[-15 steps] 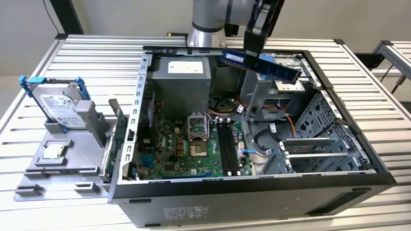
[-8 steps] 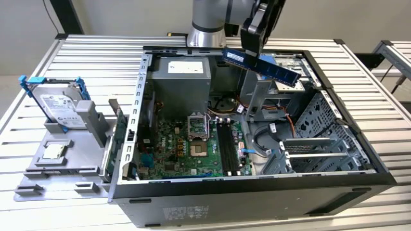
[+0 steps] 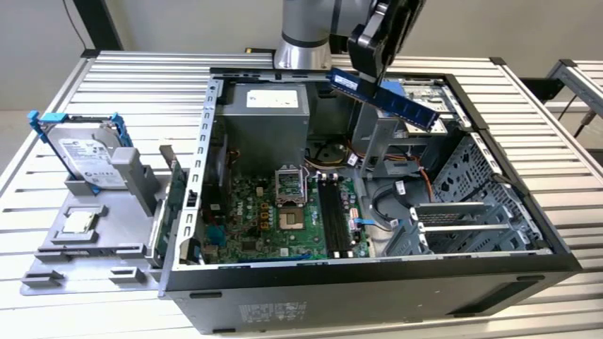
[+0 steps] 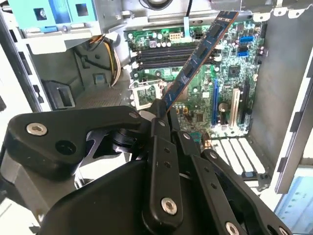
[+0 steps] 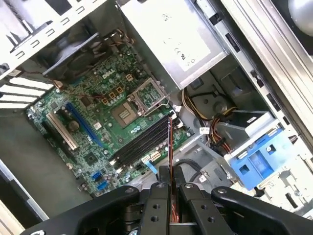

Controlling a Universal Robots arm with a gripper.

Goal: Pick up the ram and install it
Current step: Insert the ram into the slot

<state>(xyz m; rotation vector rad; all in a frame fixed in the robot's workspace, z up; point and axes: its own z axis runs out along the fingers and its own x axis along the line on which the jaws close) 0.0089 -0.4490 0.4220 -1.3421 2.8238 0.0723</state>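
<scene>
My gripper [image 3: 363, 76] is shut on the ram [image 3: 386, 100], a long dark blue stick with black chips. It hangs tilted above the back of the open computer case [image 3: 377, 279], over the drive cage. In the second wrist view the ram [image 4: 198, 56] sticks out from the gripper [image 4: 160, 113] over the green motherboard [image 4: 225, 73]. In the first wrist view the ram [image 5: 170, 147] shows edge-on between the fingers [image 5: 158, 191], above the black memory slots [image 5: 139, 142]. The memory slots [image 3: 332, 208] lie well below the ram.
A silver hard drive in a blue bracket [image 3: 90, 155] stands on a grey fixture [image 3: 94, 226] at the exterior view's left. A green card [image 3: 175, 205] stands upright beside the case wall. The power supply [image 3: 268, 109] and the drive cage [image 3: 414, 113] flank the ram.
</scene>
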